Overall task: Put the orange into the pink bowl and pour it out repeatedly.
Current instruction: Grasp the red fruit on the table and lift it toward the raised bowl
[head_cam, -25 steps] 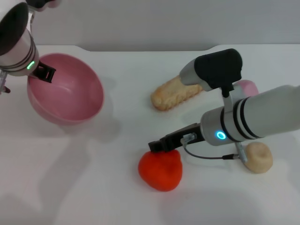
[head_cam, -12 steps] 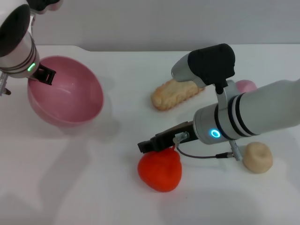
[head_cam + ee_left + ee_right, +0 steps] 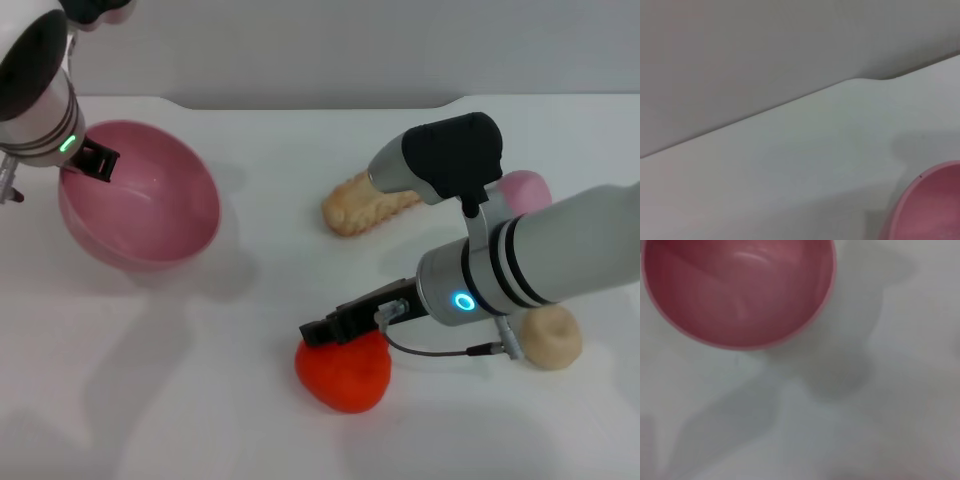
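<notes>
The pink bowl (image 3: pixel 150 205) stands tilted at the left of the white table, and my left gripper (image 3: pixel 95 158) is shut on its far left rim. The left wrist view catches only a slice of that bowl (image 3: pixel 935 205); the right wrist view looks into its hollow (image 3: pixel 740 290), which holds nothing. The orange (image 3: pixel 345 375) lies on the table near the front, right of centre. My right gripper (image 3: pixel 328 328) sits low over the orange's top and hides its tip. Whether it grips the fruit cannot be made out.
A tan ridged pastry (image 3: pixel 365 202) lies behind the right arm, with a small mauve-pink dome (image 3: pixel 527 187) to its right. A small tan lump (image 3: pixel 552 337) rests at the right, under the forearm. The table's back edge meets a grey wall.
My right gripper slid left over the orange. The orange, the bowl and the left arm have stayed put.
</notes>
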